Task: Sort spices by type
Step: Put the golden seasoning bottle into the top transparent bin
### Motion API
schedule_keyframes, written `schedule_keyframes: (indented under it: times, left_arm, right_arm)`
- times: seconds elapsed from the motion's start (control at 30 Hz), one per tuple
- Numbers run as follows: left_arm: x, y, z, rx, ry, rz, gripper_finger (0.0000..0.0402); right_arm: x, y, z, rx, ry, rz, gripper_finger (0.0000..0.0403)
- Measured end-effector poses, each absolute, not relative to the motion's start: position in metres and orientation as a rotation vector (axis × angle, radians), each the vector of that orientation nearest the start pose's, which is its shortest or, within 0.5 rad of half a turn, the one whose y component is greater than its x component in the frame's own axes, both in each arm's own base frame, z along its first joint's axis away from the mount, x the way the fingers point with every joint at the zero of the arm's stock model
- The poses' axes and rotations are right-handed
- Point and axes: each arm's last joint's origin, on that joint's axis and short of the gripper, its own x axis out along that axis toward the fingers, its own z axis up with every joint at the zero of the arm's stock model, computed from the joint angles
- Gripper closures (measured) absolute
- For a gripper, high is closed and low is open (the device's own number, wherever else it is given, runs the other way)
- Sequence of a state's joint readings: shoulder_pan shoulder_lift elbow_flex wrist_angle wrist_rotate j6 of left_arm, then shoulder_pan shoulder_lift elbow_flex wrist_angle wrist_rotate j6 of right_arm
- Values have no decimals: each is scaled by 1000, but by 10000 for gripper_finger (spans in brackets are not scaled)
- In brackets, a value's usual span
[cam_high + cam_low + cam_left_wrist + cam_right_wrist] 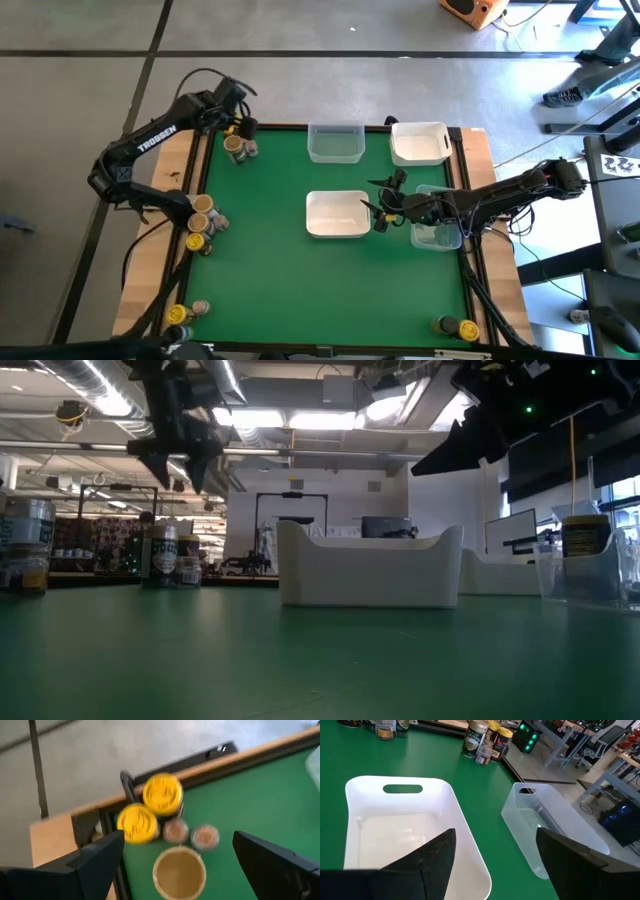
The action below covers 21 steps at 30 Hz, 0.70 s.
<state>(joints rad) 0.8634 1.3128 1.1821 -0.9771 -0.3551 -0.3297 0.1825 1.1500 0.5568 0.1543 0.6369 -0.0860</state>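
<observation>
The left hand (pixel 175 865) hangs wide open over the jars (pixel 162 794) in the worktop (pixel 270 280) corner. They stand packed together, so it may tip one. The right hand (pixel 492 852) waits open above the white tray (pixel 465 827).

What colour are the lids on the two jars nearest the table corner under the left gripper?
Yellow lids, clearest in the left wrist view.

My two robot arms are black. The black left arm (pixel 150 140) has white letters saying TROSSEN. Thin black cables (pixel 215 78) loop off it. Its fingers (pixel 95 862) are dark wedges.
</observation>
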Motion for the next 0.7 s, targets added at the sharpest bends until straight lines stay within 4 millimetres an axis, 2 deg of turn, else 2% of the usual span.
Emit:
schedule_keyframes:
  times: [0.13, 0.33, 0.5, 0.7]
  left_arm:
    - [152, 190, 288, -662, 968, 1237, 34]
    - [156, 195, 261, -712, 1069, 1242, 32]
    - [165, 206, 239, -718, 1166, 1247, 32]
    - [166, 211, 227, -666, 1255, 1316, 31]
  right_arm:
    - [231, 25, 219, -258, 424, -430, 127]
    - [231, 25, 219, -257, 423, -430, 127]
    - [231, 25, 219, -257, 424, -430, 127]
    - [231, 25, 219, -256, 425, -425, 127]
